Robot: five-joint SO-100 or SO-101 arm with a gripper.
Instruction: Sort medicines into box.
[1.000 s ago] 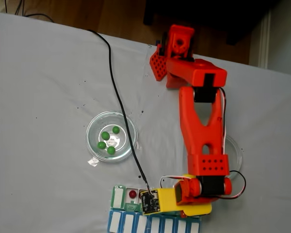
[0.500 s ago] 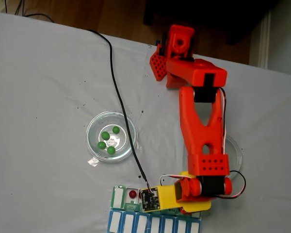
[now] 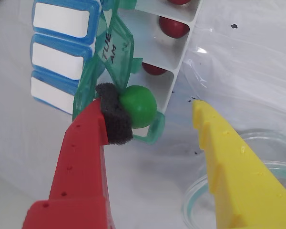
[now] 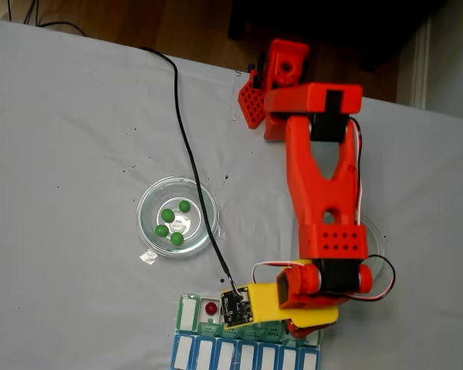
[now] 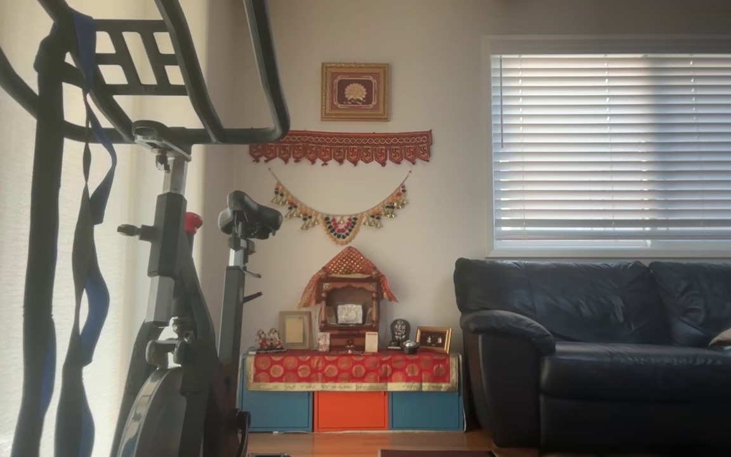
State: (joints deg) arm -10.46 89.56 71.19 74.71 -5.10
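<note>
In the wrist view my gripper point(image 3: 150, 109) is open, its red finger point(image 3: 83, 148) on the left and its yellow finger point(image 3: 224, 152) well apart on the right. A glossy green pill point(image 3: 138, 106) rests against the dark foam pad on the red finger, at the near end of the box point(image 3: 186, 43). The box's white compartments hold red pills point(image 3: 173, 27), beside a green lid marked TUE AM point(image 3: 109, 50). In the fixed view the gripper point(image 4: 297, 330) hangs over the box point(image 4: 189, 316), where one red pill point(image 4: 211, 308) shows.
A clear glass dish point(image 4: 143, 208) left of the arm holds several green pills point(image 4: 167, 215). A second clear dish point(image 4: 376, 231) lies partly under the arm and shows in the wrist view point(image 3: 195, 200). A black cable point(image 4: 187, 154) crosses the white table. The other view shows a living room.
The arm has shifted slightly to the right and the wrist has lifted back from the box's blue row. The dish and its green pills have not moved.
</note>
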